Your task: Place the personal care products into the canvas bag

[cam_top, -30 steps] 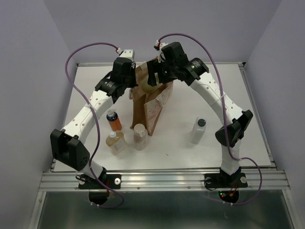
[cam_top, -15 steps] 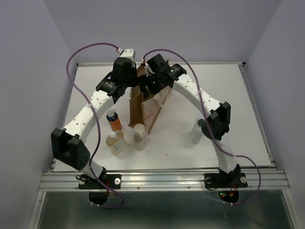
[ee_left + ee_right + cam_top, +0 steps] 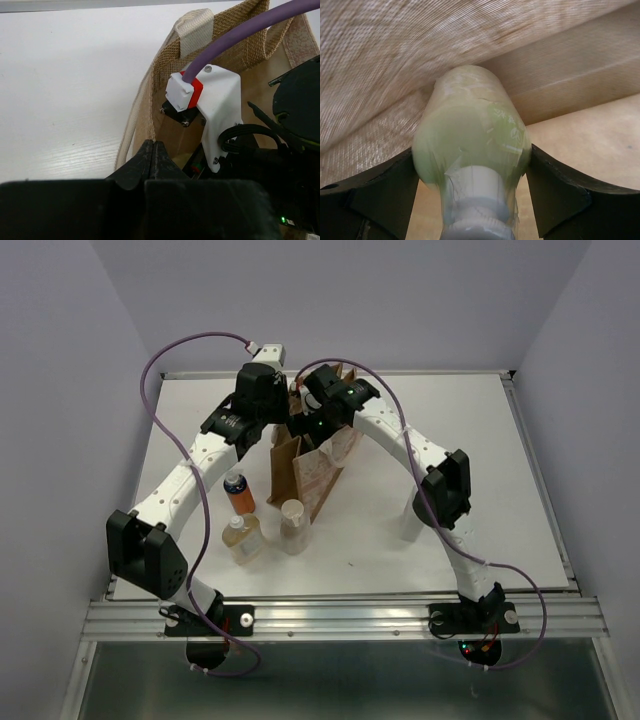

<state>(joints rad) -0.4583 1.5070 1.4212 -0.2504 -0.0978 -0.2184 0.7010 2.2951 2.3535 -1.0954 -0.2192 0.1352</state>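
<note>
1. on the white table (image 3: pixel 520 440), between the two arms, the canvas bag (image 3: pixel 318 470) was pictured standing upright with its mouth open at the top.
2. inside the bag, the yellow-green bottle (image 3: pixel 472 135) was held by the right gripper (image 3: pixel 472 175). the two fingers were clamped on its sides just above the white cap, and its rounded base was pressed close to the woven wall.
3. the left gripper (image 3: pixel 152 150) was seen with its fingers pressed together at the bag's rim, below a pale webbing handle (image 3: pixel 192 32). whether any cloth was pinched between them could not be told.
4. left of the bag, the orange bottle (image 3: pixel 238 494), the amber bottle (image 3: pixel 241 538) and the beige bottle (image 3: pixel 292 526) were grouped upright on the table, the beige one just beside the bag's foot.
5. well to the bag's right, the translucent white bottle (image 3: pixel 409 525) was largely hidden behind the right arm's elbow.
</note>
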